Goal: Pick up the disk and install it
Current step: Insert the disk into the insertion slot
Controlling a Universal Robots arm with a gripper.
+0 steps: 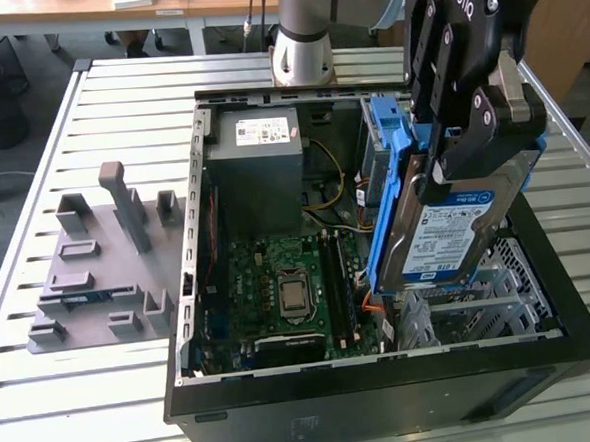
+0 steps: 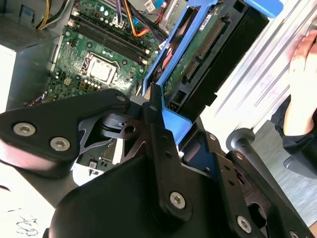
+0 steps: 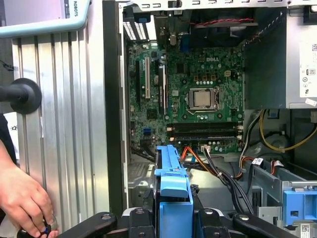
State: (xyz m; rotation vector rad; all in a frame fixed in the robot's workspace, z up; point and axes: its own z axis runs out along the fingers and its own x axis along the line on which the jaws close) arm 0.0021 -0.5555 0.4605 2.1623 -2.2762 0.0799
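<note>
The disk [image 1: 456, 231], a silver drive with a white-and-blue label in a blue carrier, hangs tilted on edge over the exterior view's right side of the open computer case [image 1: 194, 287]. My gripper [image 1: 463, 151] comes down from above and is shut on the disk's upper edge. In the second wrist view the black fingers [image 2: 106, 106] clamp the blue carrier, and the disk's green circuit board [image 2: 198, 49] faces the camera. In the first wrist view the carrier's edge [image 3: 172, 181] stands between the gripper's [image 3: 173, 220] fingers, above the motherboard [image 3: 198, 99].
Inside the case are a grey power supply box [image 1: 262, 168], a motherboard [image 1: 284, 282] and a metal drive cage [image 1: 495, 299] under the disk. A grey slotted fixture [image 1: 102, 263] lies on the slatted table. A person's hand [image 3: 22, 203] rests beside the case.
</note>
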